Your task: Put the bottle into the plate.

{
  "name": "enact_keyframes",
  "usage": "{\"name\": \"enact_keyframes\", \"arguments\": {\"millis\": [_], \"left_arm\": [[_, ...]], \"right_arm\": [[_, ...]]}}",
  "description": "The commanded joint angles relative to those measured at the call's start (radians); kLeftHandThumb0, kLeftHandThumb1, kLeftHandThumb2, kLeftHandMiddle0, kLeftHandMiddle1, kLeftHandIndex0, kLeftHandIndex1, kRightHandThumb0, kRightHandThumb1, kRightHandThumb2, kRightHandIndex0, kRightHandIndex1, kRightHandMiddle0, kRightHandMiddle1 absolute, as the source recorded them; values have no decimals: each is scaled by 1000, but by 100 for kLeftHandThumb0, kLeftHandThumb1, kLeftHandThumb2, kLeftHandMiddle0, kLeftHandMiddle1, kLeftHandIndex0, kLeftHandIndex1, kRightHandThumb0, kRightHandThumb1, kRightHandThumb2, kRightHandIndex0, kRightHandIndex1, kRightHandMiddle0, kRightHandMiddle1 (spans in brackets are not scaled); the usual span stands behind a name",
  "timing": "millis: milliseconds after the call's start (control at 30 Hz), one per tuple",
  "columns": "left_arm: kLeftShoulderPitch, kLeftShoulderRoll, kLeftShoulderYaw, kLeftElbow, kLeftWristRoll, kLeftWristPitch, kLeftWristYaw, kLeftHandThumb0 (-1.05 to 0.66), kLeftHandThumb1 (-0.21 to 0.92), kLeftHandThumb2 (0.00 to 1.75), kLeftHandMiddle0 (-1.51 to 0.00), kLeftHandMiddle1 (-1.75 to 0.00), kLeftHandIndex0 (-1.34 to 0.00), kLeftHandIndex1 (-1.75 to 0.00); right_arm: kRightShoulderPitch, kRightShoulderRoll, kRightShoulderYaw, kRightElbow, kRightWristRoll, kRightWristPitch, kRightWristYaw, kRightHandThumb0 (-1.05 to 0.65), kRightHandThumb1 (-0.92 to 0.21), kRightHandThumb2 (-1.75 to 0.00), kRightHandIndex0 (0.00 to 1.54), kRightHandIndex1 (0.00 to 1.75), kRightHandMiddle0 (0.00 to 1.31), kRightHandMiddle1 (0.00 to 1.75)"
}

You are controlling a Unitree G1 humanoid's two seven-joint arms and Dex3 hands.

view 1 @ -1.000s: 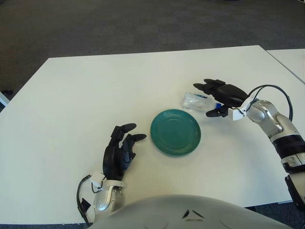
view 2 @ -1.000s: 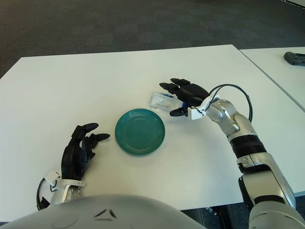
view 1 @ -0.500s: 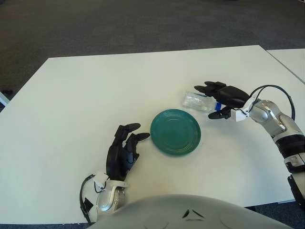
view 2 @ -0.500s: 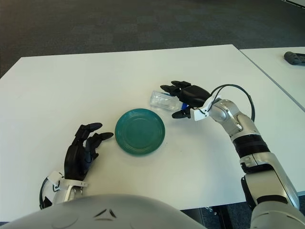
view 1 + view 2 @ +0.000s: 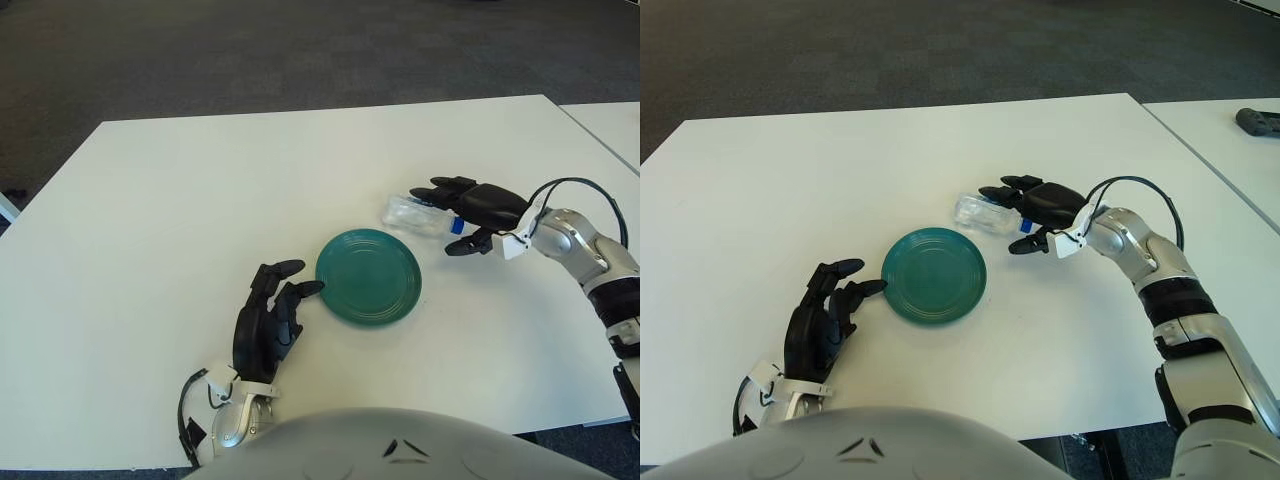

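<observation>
A green plate (image 5: 368, 276) sits in the middle of the white table (image 5: 150, 220). Just beyond its upper right rim lies a clear plastic bottle (image 5: 410, 212) on its side, blue cap (image 5: 456, 226) pointing right. My right hand (image 5: 445, 212) is at the cap end. Its fingers reach over the bottle's neck, its thumb is on the near side of the cap, and they are spread, not closed on it. My left hand (image 5: 285, 297) shows open beside the plate's left rim, fingertips almost at the edge.
A second white table (image 5: 1230, 120) stands to the right across a narrow gap, with a dark object (image 5: 1260, 122) on it. A black cable (image 5: 575, 185) loops over my right forearm. Dark carpet lies beyond the table's far edge.
My left hand has slid right toward the plate's rim. My right hand has drawn back to the right along the bottle, so more of the clear body shows.
</observation>
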Motion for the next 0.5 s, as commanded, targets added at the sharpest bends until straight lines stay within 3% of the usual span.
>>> {"name": "enact_keyframes", "arguments": {"millis": [0,200,467], "left_arm": [[4,-2,-8,-3,15,-21,5,-87,92,64,-63,-97,-33,-119],[8,-5,-26,0,48,-30,15,-88,92,68,-66,-100,-37,-121],[16,-16,-67,-3,57,-4,30,-87,92,70,-68,-106,-40,-123]], "right_arm": [[-33,-4,12,13,-10,-1,7,-105,-92,-74,0,0,0,0],[-104,49,41,70,-40,51,-2,-105,-92,-71,0,0,0,0],[-229,140,103,251,-100,108,-60,-105,-92,-68,0,0,0,0]]}}
